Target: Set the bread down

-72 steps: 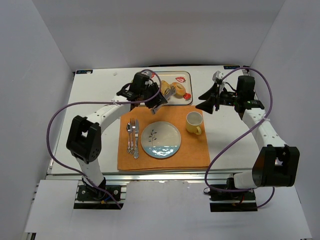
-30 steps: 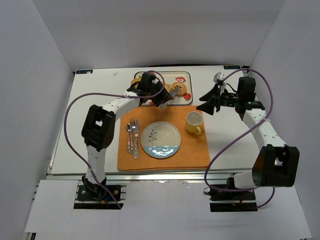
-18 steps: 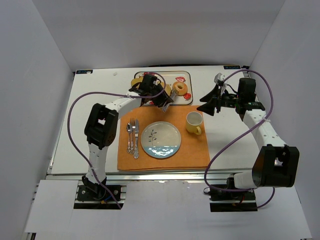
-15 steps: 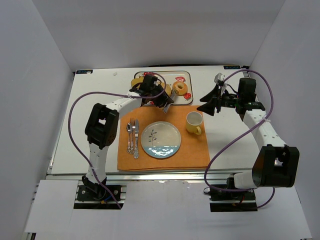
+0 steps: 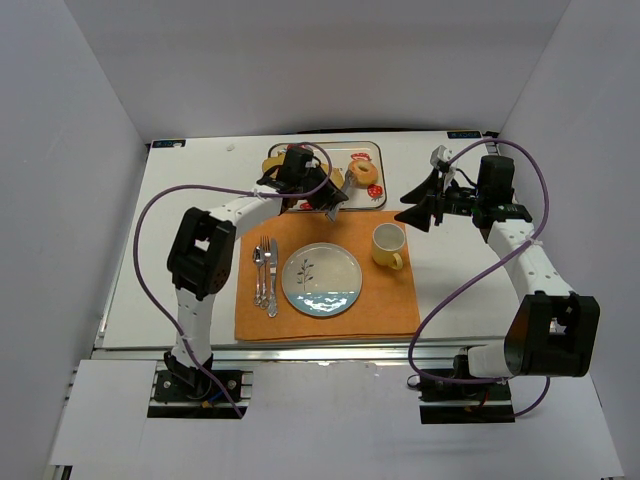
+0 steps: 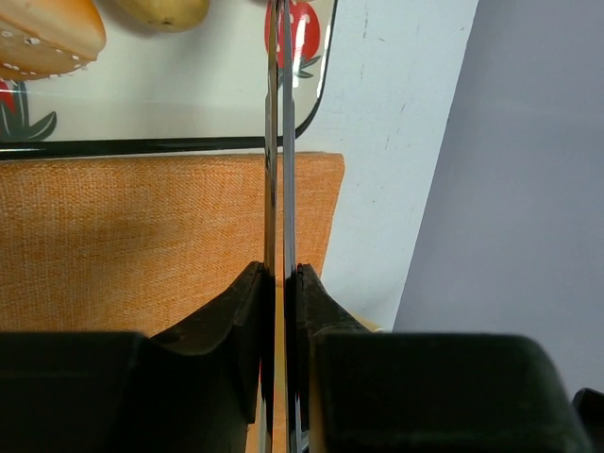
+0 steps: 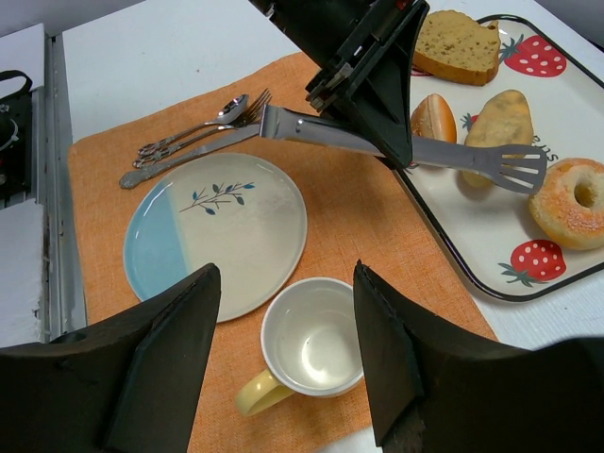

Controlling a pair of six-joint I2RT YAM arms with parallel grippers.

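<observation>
one round golden-tan bread (image 7: 572, 204) with centre hole lies on tray (image 7: 464, 225).

Wearing white shells along the left arm (image 5: 240, 212) and right arm (image 5: 527, 258), broken up by boxy black joints (image 5: 200, 262). Trailing a purple cable (image 5: 141, 262) from just behind the left gripper (image 5: 330, 197) and the right gripper (image 5: 415, 195) alike, looping wide and back toward the black bases (image 5: 195, 385). Ending in matte black fingers (image 7: 160, 349): broad wedges on the right, the same broad wedges on the left.
</observation>
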